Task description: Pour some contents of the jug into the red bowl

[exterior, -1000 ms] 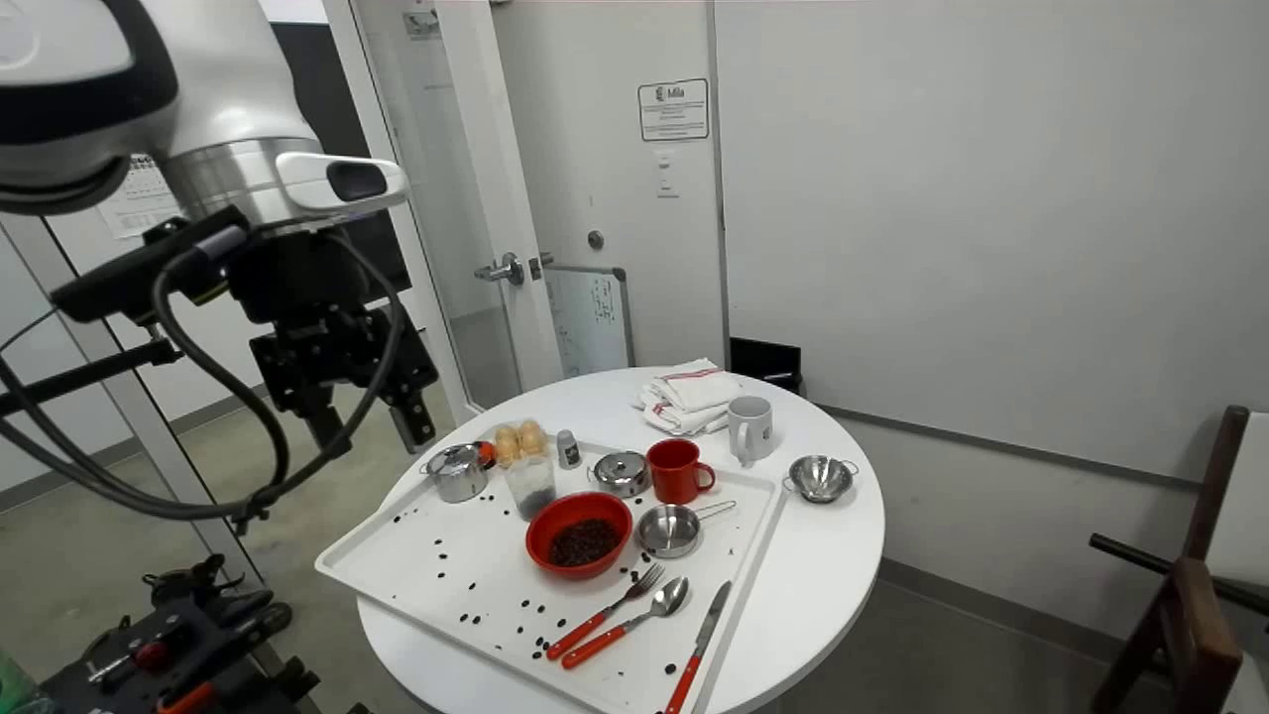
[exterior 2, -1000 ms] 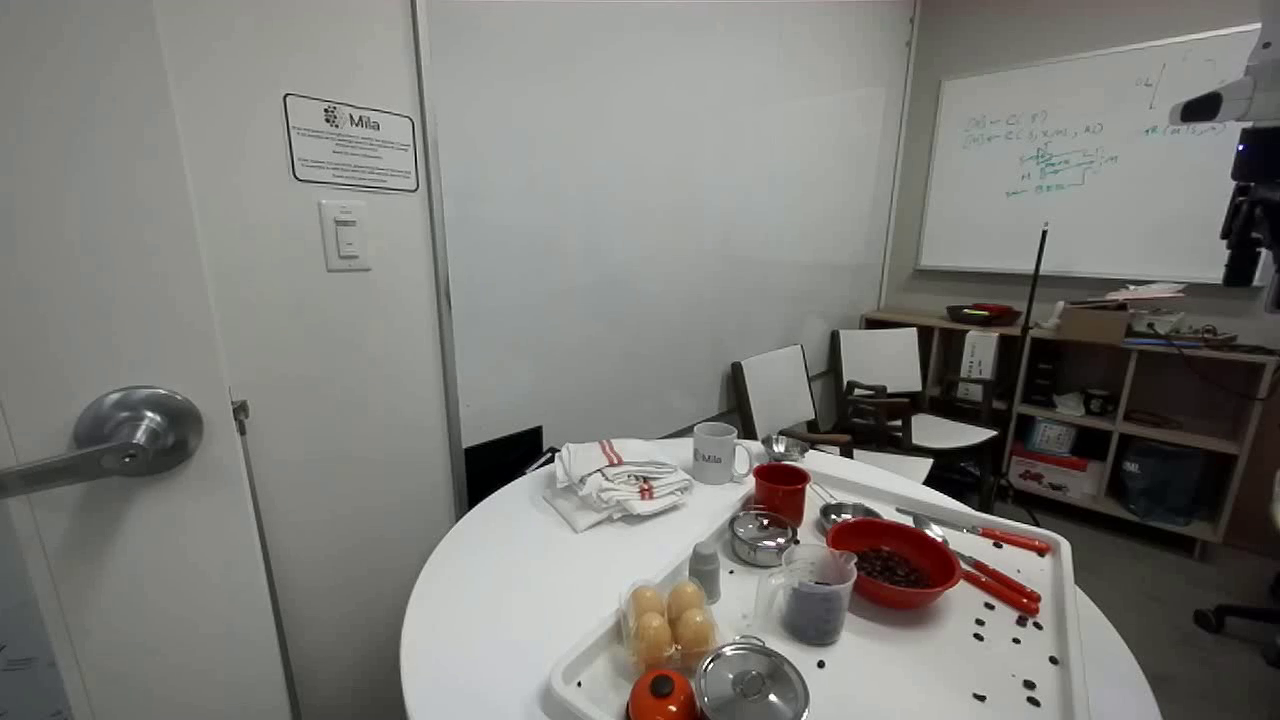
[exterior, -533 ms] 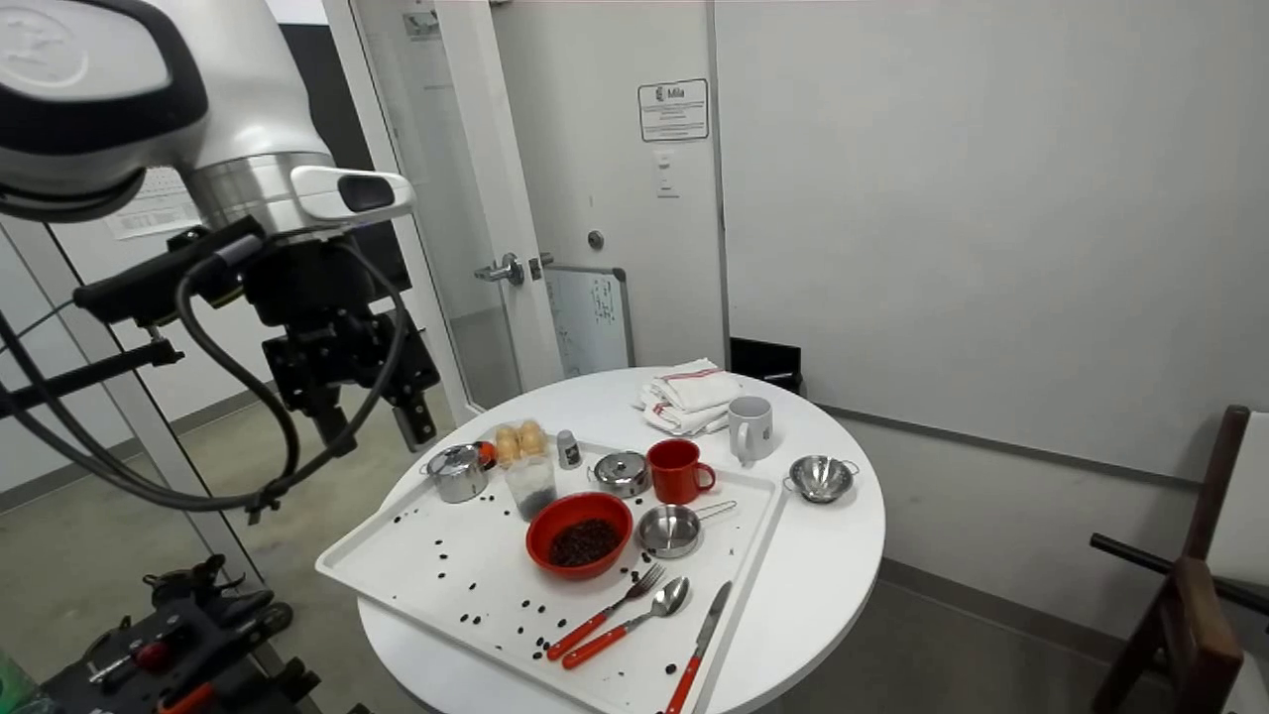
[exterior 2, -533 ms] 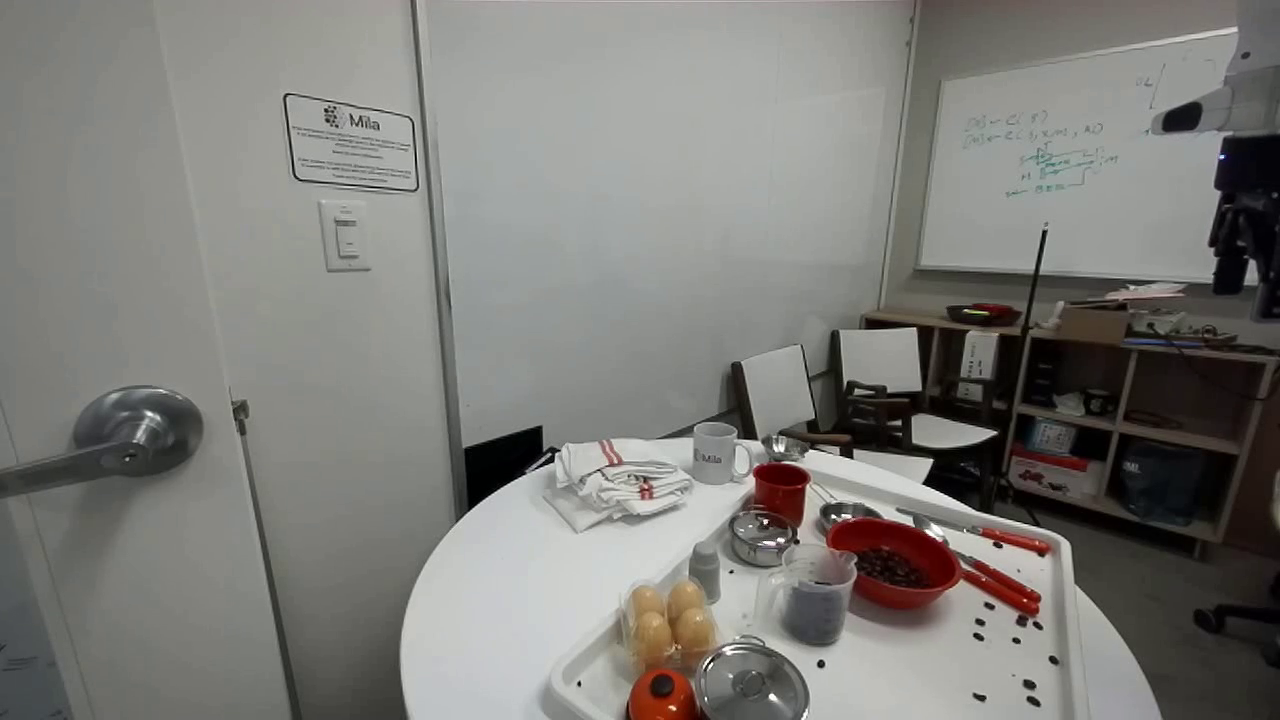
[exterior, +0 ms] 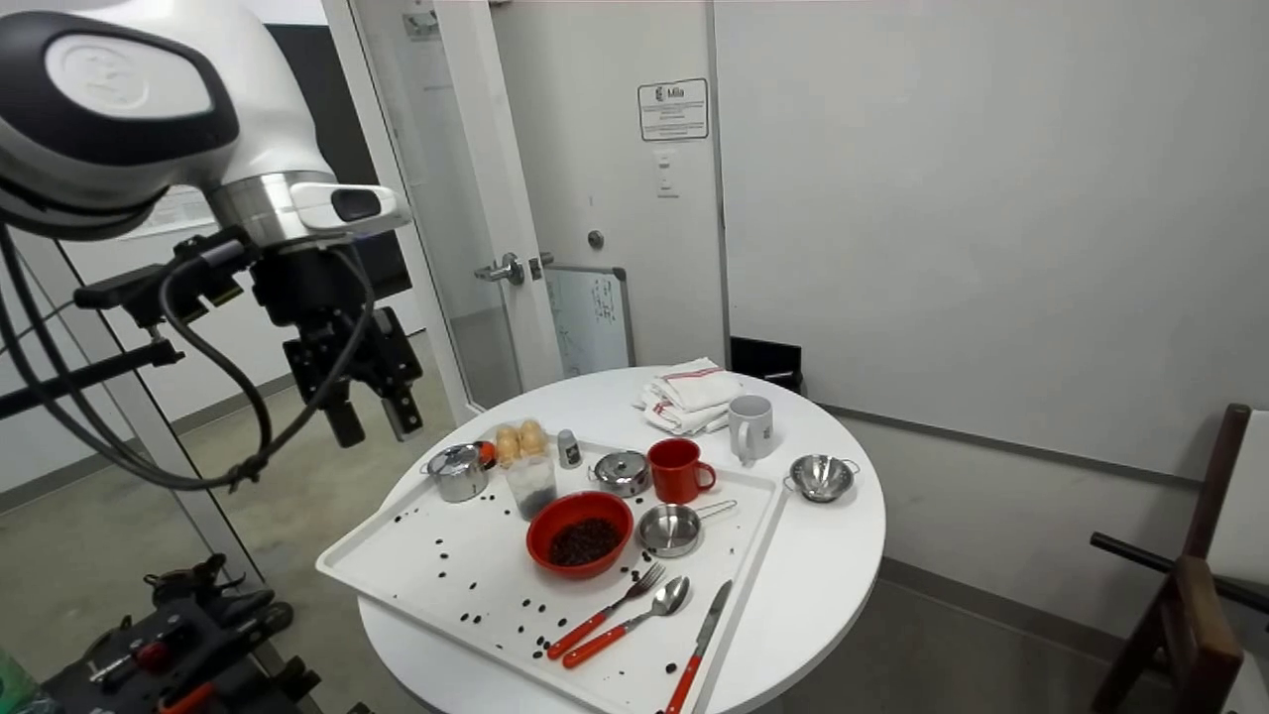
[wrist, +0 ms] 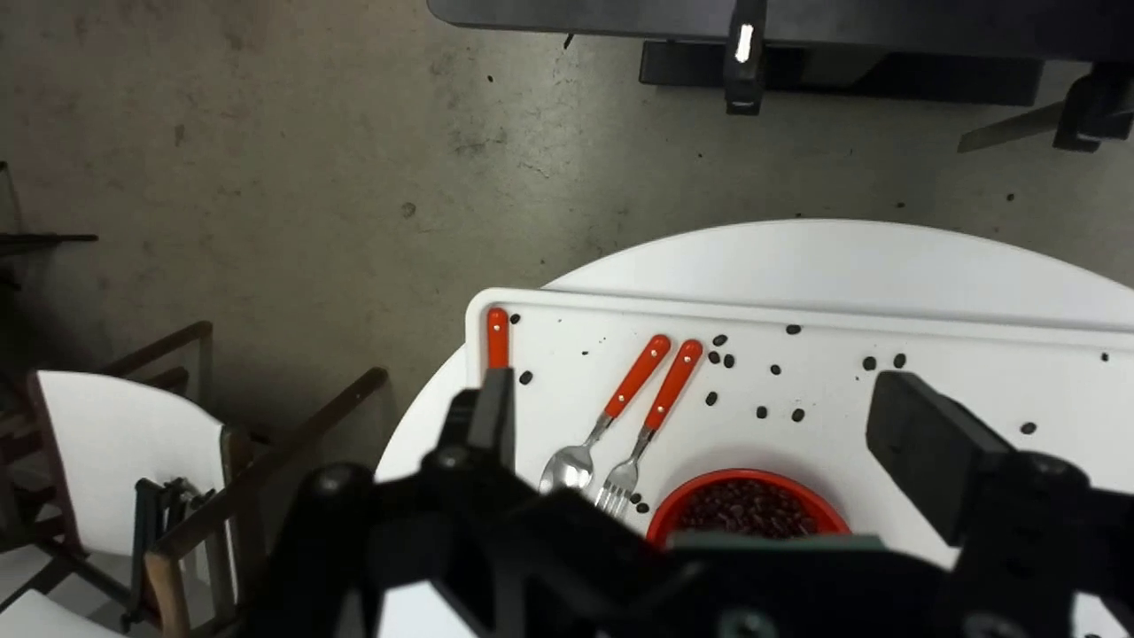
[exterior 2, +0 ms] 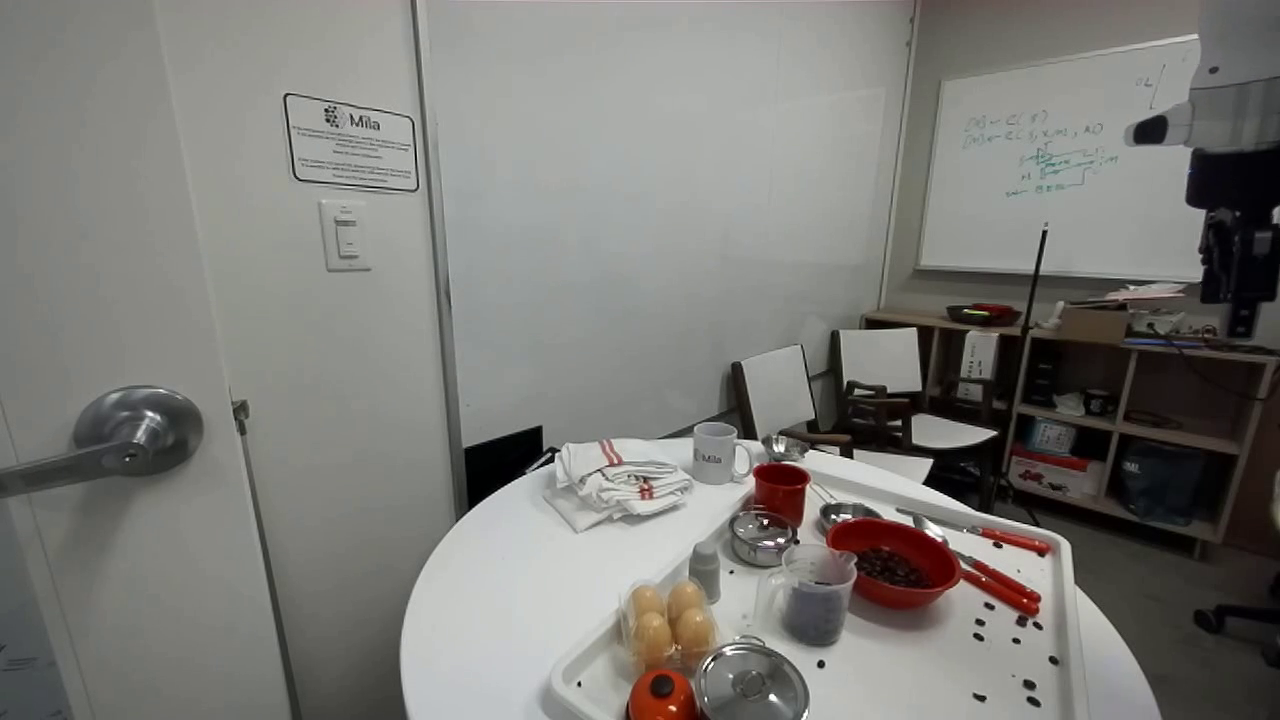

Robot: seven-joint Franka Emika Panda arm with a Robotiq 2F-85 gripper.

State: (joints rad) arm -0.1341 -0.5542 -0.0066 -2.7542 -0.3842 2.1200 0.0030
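Observation:
The jug is a clear measuring jug holding dark contents. It stands upright on the white tray and also shows in an exterior view. The red bowl sits beside it with dark beans inside; it shows in an exterior view and partly in the wrist view, where the gripper body covers its lower part. My gripper is open and empty, high above the table's edge and away from the jug. In the wrist view the fingers stand wide apart. The jug does not show in the wrist view.
The white tray also bears a red cup, lidded metal pots, eggs, a shaker, a metal pan, cutlery and scattered beans. A grey mug, towels and a colander stand beyond.
The arm has come further into view. In an exterior view the gripper has moved left and down; the hand has turned somewhat. The jug, bowl and other objects have not moved.

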